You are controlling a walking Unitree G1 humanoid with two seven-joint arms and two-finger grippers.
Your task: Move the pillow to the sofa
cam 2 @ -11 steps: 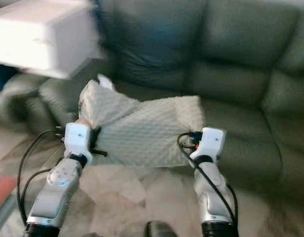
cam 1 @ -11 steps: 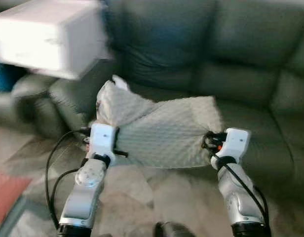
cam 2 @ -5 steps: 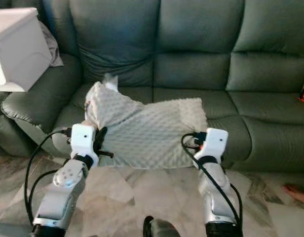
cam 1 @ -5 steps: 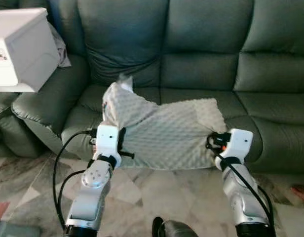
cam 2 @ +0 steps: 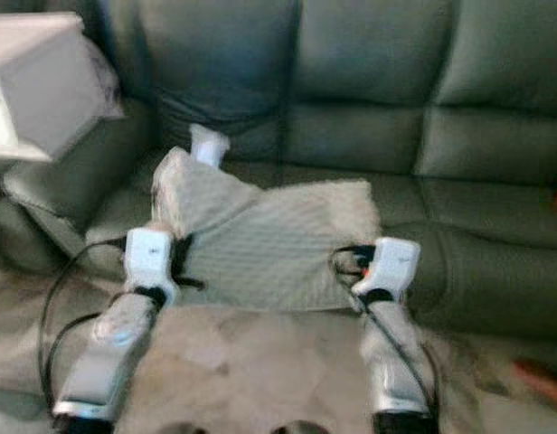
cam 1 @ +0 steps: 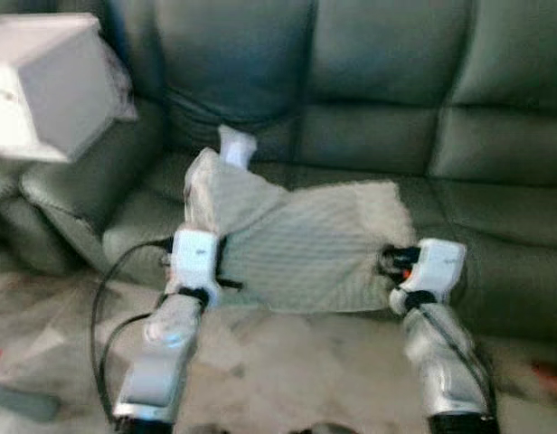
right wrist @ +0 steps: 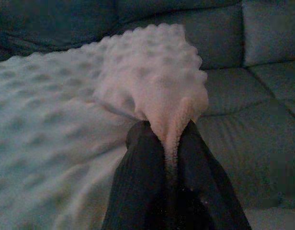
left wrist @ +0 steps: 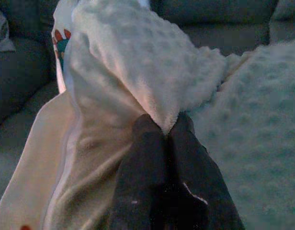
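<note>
A cream, bumpy-textured pillow [cam 1: 297,244] hangs stretched between my two arms, in front of the dark green sofa [cam 1: 387,90] and over its seat edge. My left gripper [left wrist: 164,127] is shut on the pillow's left corner, the fabric pinched between the black fingers [left wrist: 142,158]. My right gripper [right wrist: 166,132] is shut on the right corner in the same way. Both wrists, left [cam 1: 195,258] and right [cam 1: 432,267], are held at about seat height.
A white box [cam 1: 43,86] sits on the sofa's left armrest. Pale marble floor [cam 1: 297,371] lies under my arms. A black cable [cam 1: 102,307] loops beside my left arm. The sofa's middle seat is bare.
The camera view shifted and blurred as I moved; the sofa now sits slightly nearer. Both grippers still hold the pillow's corners as before.
</note>
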